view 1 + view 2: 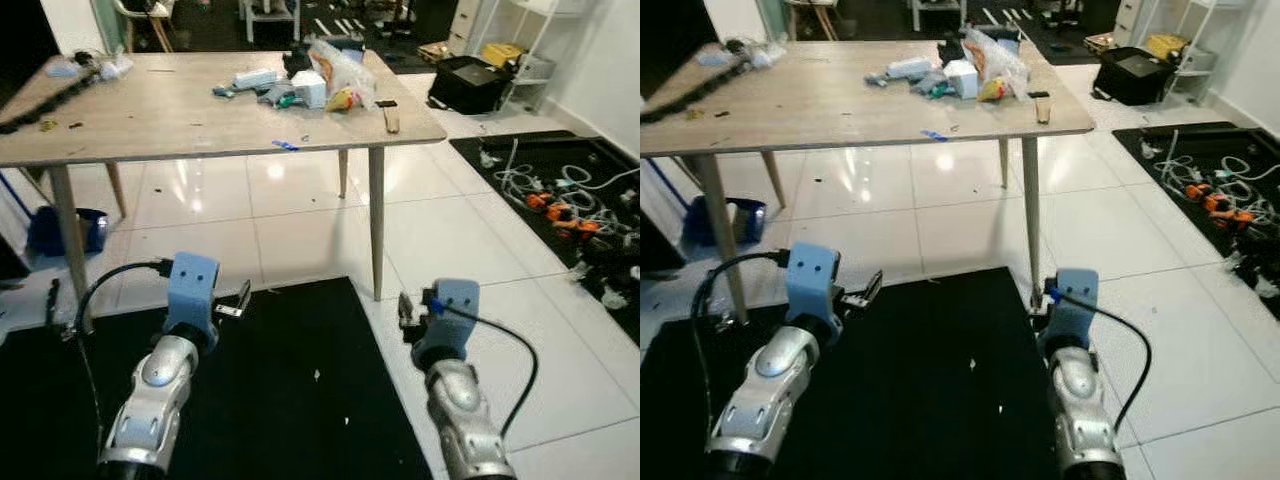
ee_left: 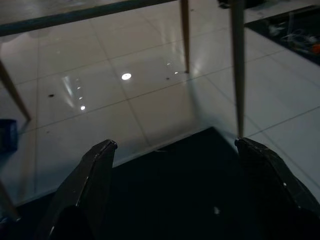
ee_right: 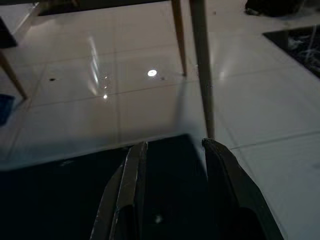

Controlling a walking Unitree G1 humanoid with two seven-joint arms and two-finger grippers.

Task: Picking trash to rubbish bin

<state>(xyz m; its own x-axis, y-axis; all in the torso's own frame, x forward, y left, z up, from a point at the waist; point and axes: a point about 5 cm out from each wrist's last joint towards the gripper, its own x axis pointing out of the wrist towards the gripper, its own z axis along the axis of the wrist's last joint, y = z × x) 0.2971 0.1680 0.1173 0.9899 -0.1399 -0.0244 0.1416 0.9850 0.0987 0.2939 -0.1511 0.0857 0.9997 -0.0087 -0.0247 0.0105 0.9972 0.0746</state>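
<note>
A pile of trash (image 1: 310,80), with wrappers, a small white box and a clear plastic bag, lies on the far right part of the wooden table (image 1: 150,120). A small blue scrap (image 1: 285,146) lies near the table's front edge. Both grippers are at about table-top height in front of the table, over a black floor mat (image 1: 280,400). My left gripper (image 2: 175,190) is open, its fingers wide apart with nothing between them. My right gripper (image 3: 172,150) is open with a narrower gap and also holds nothing. Its fingertips are close to the table's front right leg (image 1: 377,220).
A blue container (image 1: 65,230) stands on the tiles under the table's left side. To the right, a second black mat carries tangled cables and tools (image 1: 560,200). A black bag (image 1: 468,82) and a white shelf (image 1: 530,50) stand at the back right. White tiles lie between.
</note>
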